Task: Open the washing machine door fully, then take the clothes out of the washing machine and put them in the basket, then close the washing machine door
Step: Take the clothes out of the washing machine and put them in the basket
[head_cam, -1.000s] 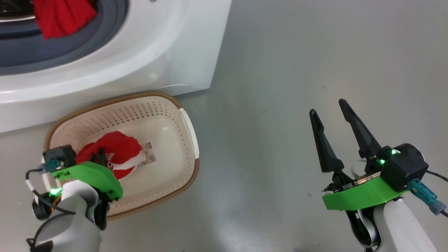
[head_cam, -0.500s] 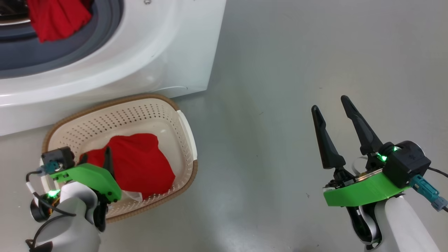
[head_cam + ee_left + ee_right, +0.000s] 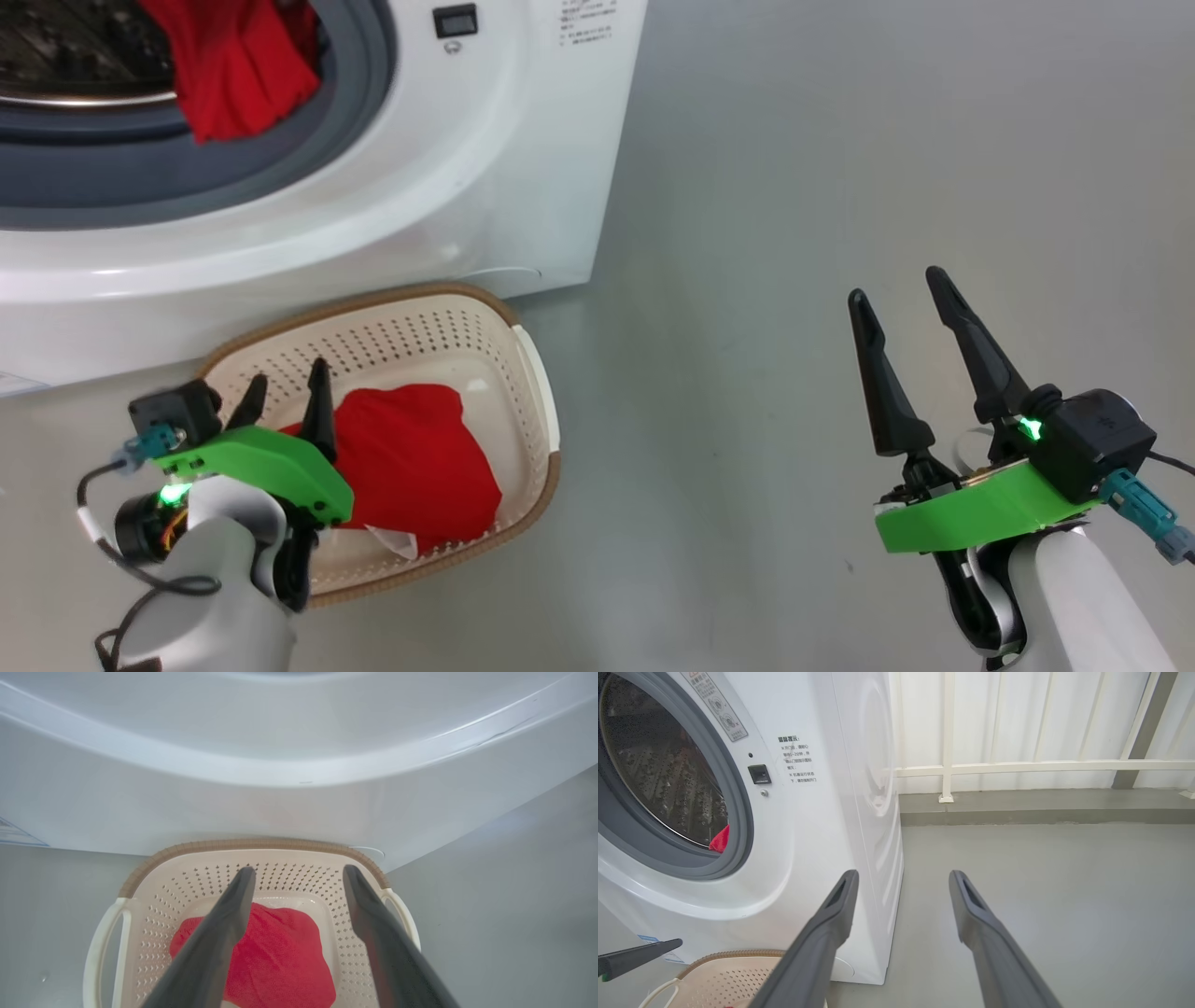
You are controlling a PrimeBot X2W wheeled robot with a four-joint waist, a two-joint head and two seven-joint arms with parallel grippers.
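The white washing machine point(image 3: 485, 159) stands with its mouth uncovered; its door is out of view. One of the red clothes point(image 3: 238, 65) hangs from the drum over the grey gasket, and in the right wrist view a corner of it point(image 3: 720, 839) peeks out. Another red garment point(image 3: 411, 467) lies in the cream basket point(image 3: 373, 301) in front of the machine. My left gripper point(image 3: 287, 392) hovers open just above that garment point(image 3: 280, 952), holding nothing. My right gripper point(image 3: 896, 289) is open and empty over the bare floor, well to the right.
Grey floor point(image 3: 794, 187) stretches to the right of the machine and basket. A white railing and panelled wall point(image 3: 1017, 765) stand behind a low kerb point(image 3: 1041, 807). The basket sits close against the machine's base point(image 3: 299, 812).
My left gripper has opened and let go of the red garment, which now lies spread in the basket, and the fingers have risen above it. The head camera has shifted; the right arm stays still.
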